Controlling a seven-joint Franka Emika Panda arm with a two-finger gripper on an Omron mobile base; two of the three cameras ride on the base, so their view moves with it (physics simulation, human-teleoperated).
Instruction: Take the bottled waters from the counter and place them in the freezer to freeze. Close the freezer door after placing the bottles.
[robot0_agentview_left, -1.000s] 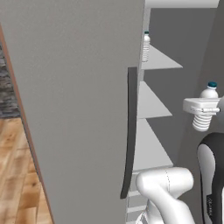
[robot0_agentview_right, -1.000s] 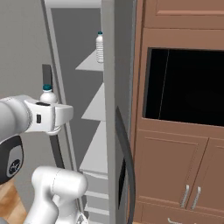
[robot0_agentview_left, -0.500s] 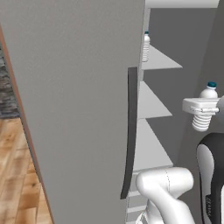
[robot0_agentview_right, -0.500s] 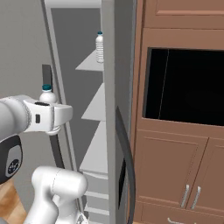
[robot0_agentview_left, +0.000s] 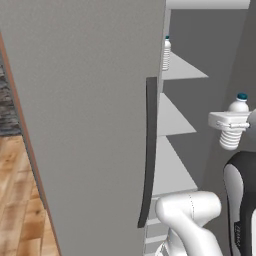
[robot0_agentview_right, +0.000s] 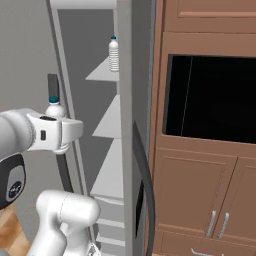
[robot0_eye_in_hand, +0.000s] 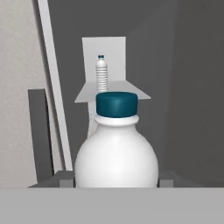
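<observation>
Bottle (robot0_eye_in_hand: 116, 148) waiting in clenched gripper (robot0_agentview_left: 230, 121)
Nothing moved lately; other bottle (robot0_agentview_right: 114, 54) stands on freezer (robot0_agentview_right: 90, 40) shelf, at 12 o'clock.

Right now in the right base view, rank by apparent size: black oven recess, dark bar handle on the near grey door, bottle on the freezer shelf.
1. Black oven recess, largest.
2. Dark curved bar handle on the near grey door.
3. White ribbed bottle with teal cap on the pale shelf, smallest; it stands farther from the camera, so true size is unsure.

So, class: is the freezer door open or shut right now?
Open. The freezer door stands swung aside, exposing pale shelves with one bottle standing on the top shelf.
</observation>
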